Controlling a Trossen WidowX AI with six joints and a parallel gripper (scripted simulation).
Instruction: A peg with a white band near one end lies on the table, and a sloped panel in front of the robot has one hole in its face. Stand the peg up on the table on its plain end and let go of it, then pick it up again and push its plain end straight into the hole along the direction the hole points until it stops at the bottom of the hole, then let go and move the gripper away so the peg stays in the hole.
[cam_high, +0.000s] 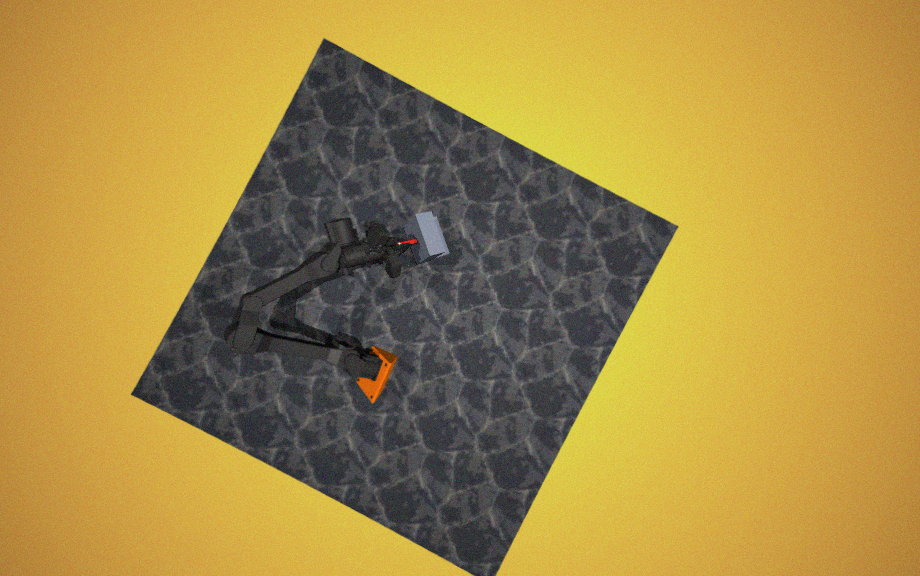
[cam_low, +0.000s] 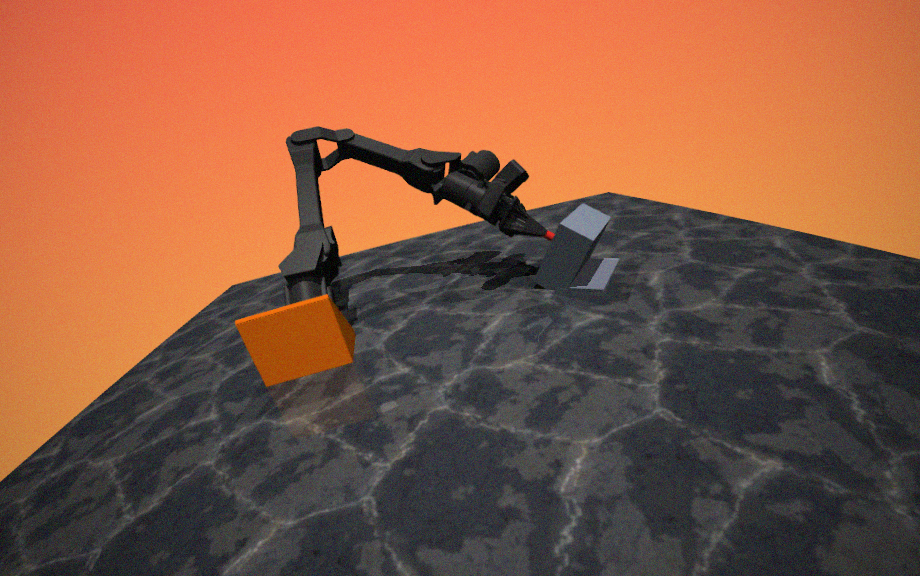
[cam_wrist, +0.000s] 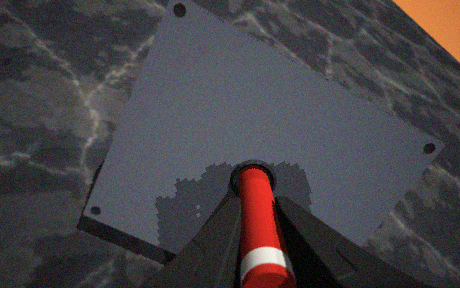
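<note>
The red peg (cam_high: 408, 241) (cam_low: 549, 235) (cam_wrist: 256, 215) is held by my gripper (cam_low: 545, 234) (cam_wrist: 257, 207), which is shut on it. Its white band (cam_wrist: 263, 257) is at the end nearest the wrist camera. The plain end is inside the mouth of the hole (cam_wrist: 253, 163) in the sloped grey panel (cam_high: 432, 234) (cam_low: 566, 252) (cam_wrist: 250, 100). In the wrist view the dark rim shows around the peg. The fingertips are close to the panel face. In the exterior view only a short red piece shows between the fingertips and the panel. How deep the peg sits is hidden.
An orange wedge-shaped block (cam_high: 387, 373) (cam_low: 298, 342) stands near the arm's base, well away from the gripper. The panel stands on the dark stone-patterned table (cam_high: 529, 325) (cam_low: 516, 474). Small dark dots mark the panel's visible corners. The arm's shadow falls on part of the panel face.
</note>
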